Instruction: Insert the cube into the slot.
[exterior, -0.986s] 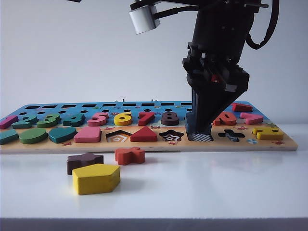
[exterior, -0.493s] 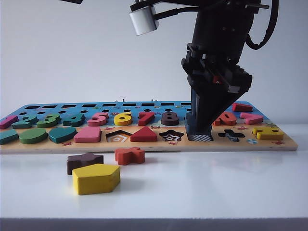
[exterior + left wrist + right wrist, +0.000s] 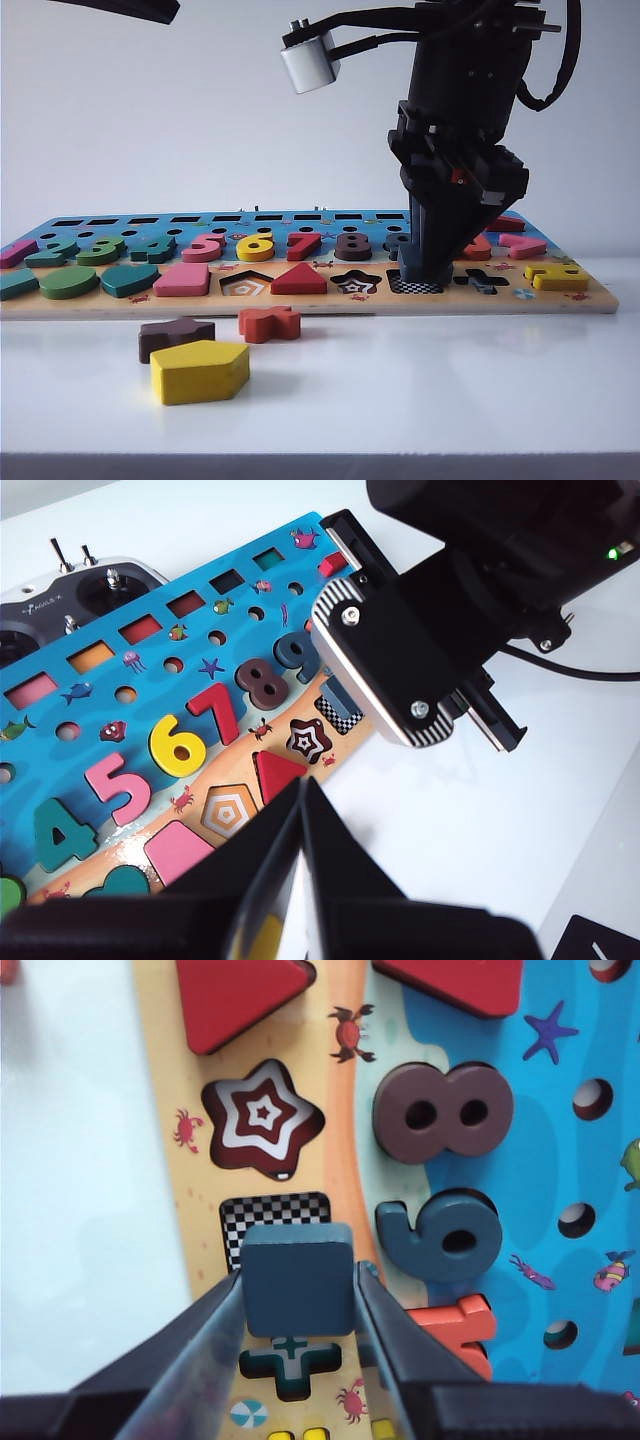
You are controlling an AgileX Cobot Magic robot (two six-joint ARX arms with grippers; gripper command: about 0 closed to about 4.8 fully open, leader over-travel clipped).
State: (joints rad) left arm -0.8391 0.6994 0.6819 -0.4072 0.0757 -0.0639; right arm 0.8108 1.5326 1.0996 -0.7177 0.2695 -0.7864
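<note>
My right gripper is shut on the cube, a dark navy square block pinched by two opposite sides. The cube hangs over the edge of the slot, the checkerboard square cut-out, and hides the part nearest the cross cut-out. In the exterior view the right gripper points down onto the slot, with the cube low between its fingers. Whether the cube touches the board I cannot tell. In the left wrist view my left gripper is shut and empty, raised above the board's front row near the red triangle.
The wooden puzzle board carries numbers and shapes. A star cut-out and a cross cut-out flank the slot. Loose in front lie a yellow pentagon, a brown star and a red piece. A radio transmitter lies behind the board.
The right gripper, still holding the cube, has shifted slightly right and a little lower over the slot. The loose pieces have not moved.
</note>
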